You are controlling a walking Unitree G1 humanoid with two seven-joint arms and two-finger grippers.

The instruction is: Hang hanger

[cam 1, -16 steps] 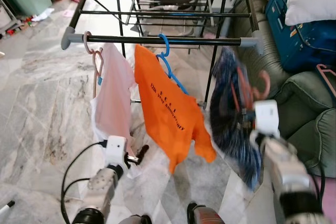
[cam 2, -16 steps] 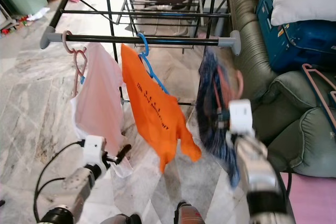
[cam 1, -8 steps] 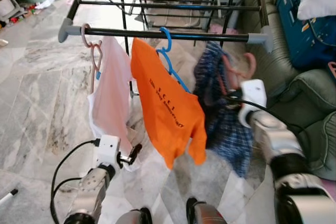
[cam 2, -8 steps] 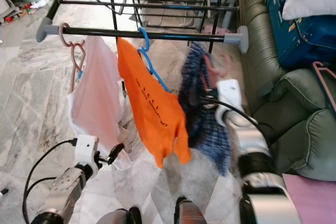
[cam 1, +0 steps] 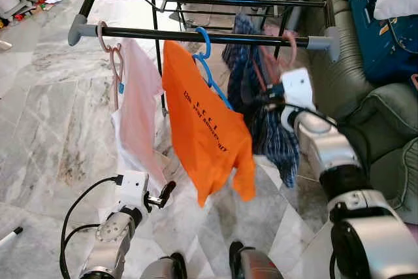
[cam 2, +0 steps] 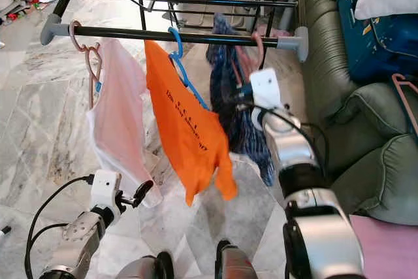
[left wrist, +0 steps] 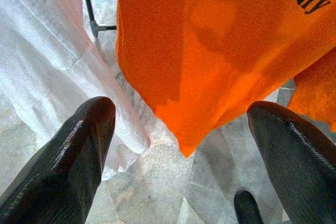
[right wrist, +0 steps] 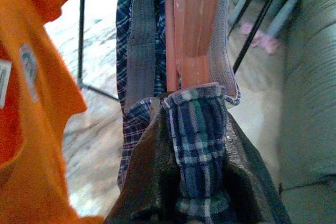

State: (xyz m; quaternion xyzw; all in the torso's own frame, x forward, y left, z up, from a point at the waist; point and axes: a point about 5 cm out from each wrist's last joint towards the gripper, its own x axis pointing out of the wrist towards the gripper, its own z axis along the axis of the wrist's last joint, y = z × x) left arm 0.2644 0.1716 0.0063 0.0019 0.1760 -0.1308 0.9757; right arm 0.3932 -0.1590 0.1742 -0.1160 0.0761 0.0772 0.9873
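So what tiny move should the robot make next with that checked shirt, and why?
Probably lift the pink plastic hanger slightly and drop its hook over the black metal rail. The right gripper, jaws shut on the hanger and the blue plaid shirt, has it at rail height beside the orange T-shirt, but whether the hook has caught is unclear.

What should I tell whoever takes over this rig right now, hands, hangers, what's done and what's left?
Right hand: shut on the pink hanger carrying the plaid garment, raised at the rail; I can't tell if the hook is over it.
Left hand: open, low, by the pale pink shirt's lower hem.
Done: orange shirt and pale pink shirt hang on the rail.
Left: seat the hook, release, withdraw.
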